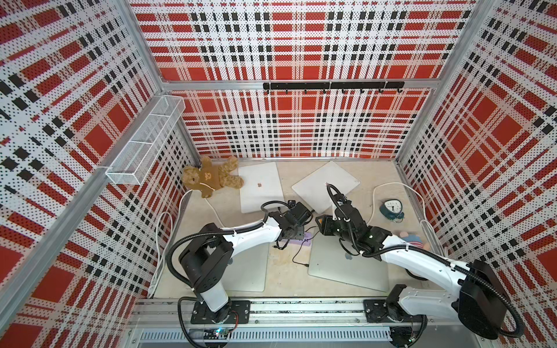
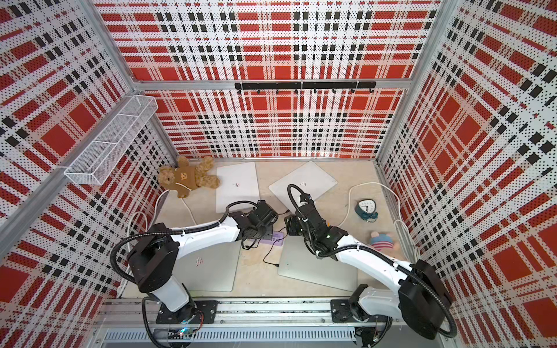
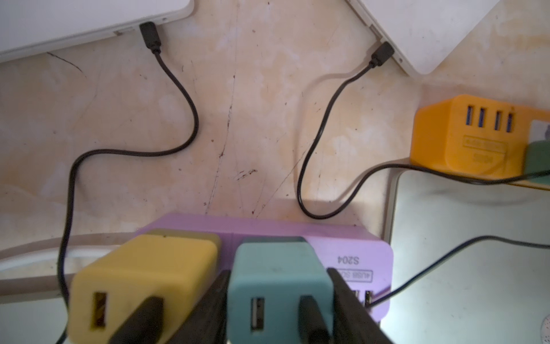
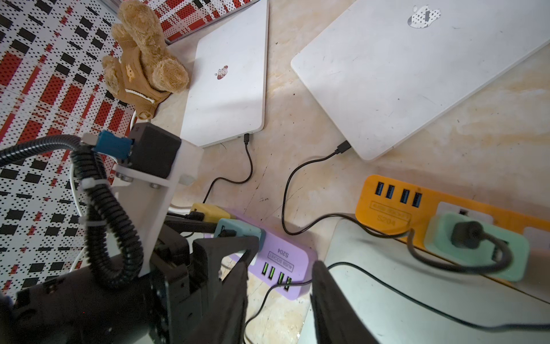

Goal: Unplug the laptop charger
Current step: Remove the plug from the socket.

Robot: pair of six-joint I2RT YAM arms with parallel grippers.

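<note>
My left gripper (image 3: 278,283) is down over the teal charger (image 3: 276,259). Its fingers (image 3: 208,312) are closing on the charger's two sides, but it does not have hold of it yet. The charger stands plugged into the purple power strip (image 3: 342,253), just beside a yellow charger (image 3: 143,268) in the next socket.

My right gripper (image 4: 281,268) hangs above the strip's USB end, jaws partly apart with nothing between them. Next to that end lies a silver laptop (image 3: 461,253). An orange power strip (image 3: 446,140) sits at its far edge, with a mint charger (image 4: 476,247) plugged into it.

Farther back I see a white laptop (image 4: 229,89) with a black plug (image 3: 150,35) in its near edge. Beside it is a second white laptop (image 4: 401,74), turned at an angle and also plugged in. Farthest off, a teddy bear (image 1: 211,177) lies in the back left corner and a small clock (image 1: 391,208) stands toward the right wall.
</note>
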